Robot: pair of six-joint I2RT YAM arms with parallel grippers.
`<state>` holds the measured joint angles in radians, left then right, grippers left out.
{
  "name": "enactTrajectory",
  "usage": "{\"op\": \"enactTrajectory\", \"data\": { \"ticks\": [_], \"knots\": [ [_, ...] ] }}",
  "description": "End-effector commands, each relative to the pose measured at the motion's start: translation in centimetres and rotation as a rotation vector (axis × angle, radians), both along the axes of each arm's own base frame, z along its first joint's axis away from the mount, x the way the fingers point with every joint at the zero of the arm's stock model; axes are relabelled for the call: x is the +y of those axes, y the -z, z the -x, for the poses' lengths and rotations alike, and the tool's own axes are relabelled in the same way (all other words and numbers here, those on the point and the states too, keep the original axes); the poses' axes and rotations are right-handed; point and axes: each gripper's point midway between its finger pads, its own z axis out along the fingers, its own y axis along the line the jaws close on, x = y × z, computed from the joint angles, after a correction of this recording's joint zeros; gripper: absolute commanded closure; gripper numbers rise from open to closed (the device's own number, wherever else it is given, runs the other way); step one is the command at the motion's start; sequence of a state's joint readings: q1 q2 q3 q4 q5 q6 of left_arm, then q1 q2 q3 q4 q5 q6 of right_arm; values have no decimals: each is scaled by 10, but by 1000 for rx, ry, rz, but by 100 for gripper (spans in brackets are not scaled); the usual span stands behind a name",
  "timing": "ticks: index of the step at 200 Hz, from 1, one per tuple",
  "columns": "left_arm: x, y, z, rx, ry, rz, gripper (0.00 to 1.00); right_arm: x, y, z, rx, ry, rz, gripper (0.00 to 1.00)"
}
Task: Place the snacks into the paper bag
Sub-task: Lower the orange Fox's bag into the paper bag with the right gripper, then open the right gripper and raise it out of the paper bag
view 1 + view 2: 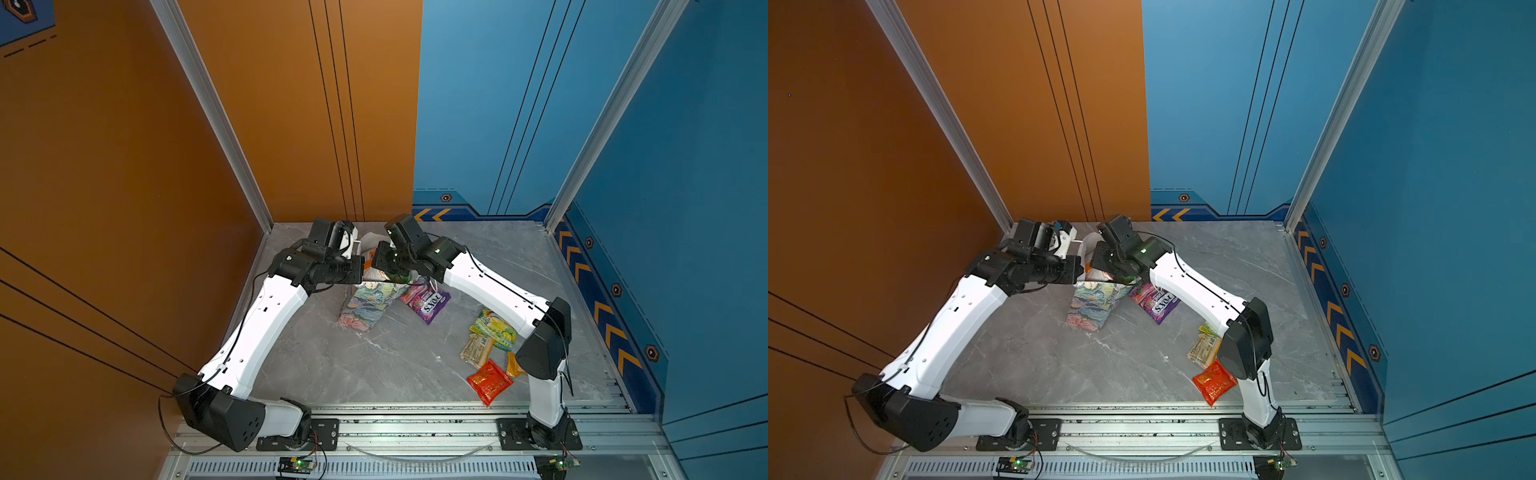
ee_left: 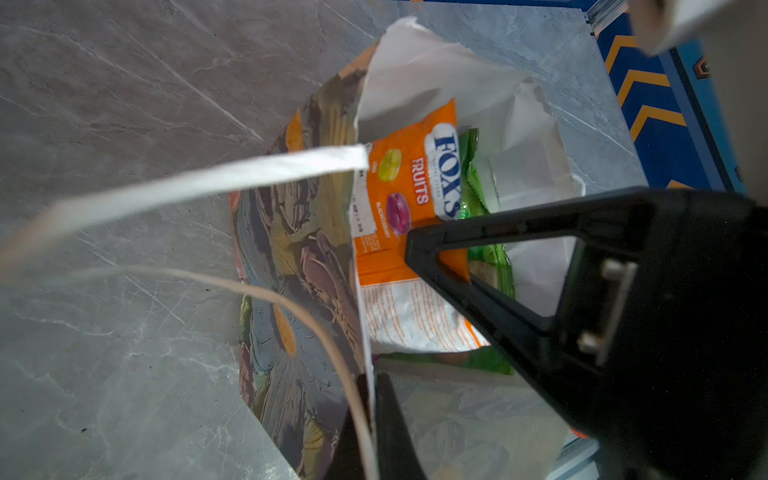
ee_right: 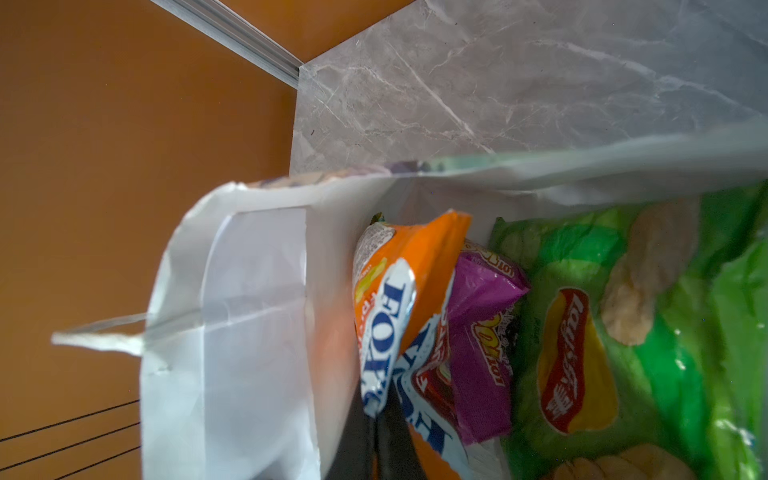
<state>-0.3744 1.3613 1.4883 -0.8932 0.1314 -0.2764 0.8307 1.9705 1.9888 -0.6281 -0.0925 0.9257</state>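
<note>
The floral paper bag (image 1: 365,303) (image 1: 1094,307) stands at the back of the table, its mouth held wide under both wrists. My left gripper (image 2: 372,399) is shut on the bag's rim, with a white cord handle (image 2: 208,183) trailing beside it. Inside the mouth, my right gripper (image 3: 376,424) is shut on the edge of the orange Fox's packet (image 3: 419,257) (image 2: 411,178). Its black fingers (image 2: 498,232) show in the left wrist view. The green Lay's packet (image 3: 623,332) and a purple packet (image 3: 486,332) lie in the bag.
A purple Fox's packet (image 1: 426,301) lies on the table just right of the bag. Near the right arm's elbow are a yellow-green packet (image 1: 494,328), a tan one (image 1: 476,349), a red one (image 1: 490,382) and a small orange one (image 1: 514,365). The orange wall stands close behind the bag.
</note>
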Motion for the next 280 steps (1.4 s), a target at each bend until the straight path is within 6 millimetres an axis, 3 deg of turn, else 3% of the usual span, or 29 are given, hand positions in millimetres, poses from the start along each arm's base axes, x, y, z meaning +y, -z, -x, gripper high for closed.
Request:
{"op": "enactTrajectory", "data": {
  "ticks": [1, 79, 136, 194, 280],
  "knots": [
    [-10, -32, -7, -128, 36, 45, 98, 10, -16, 1, -33, -4, -47, 100],
    [-10, -29, -8, -122, 37, 42, 96, 13, 8, 24, -10, -35, 11, 100],
    [-12, -28, -7, -122, 48, 39, 96, 26, 18, 24, 49, -94, -23, 100],
    [-13, -27, -7, -121, 50, 36, 95, 32, 35, 25, 89, -117, 5, 94],
    [-12, -28, -7, -125, 46, 31, 95, 34, 23, 22, 67, -127, -5, 76]
  ]
}}
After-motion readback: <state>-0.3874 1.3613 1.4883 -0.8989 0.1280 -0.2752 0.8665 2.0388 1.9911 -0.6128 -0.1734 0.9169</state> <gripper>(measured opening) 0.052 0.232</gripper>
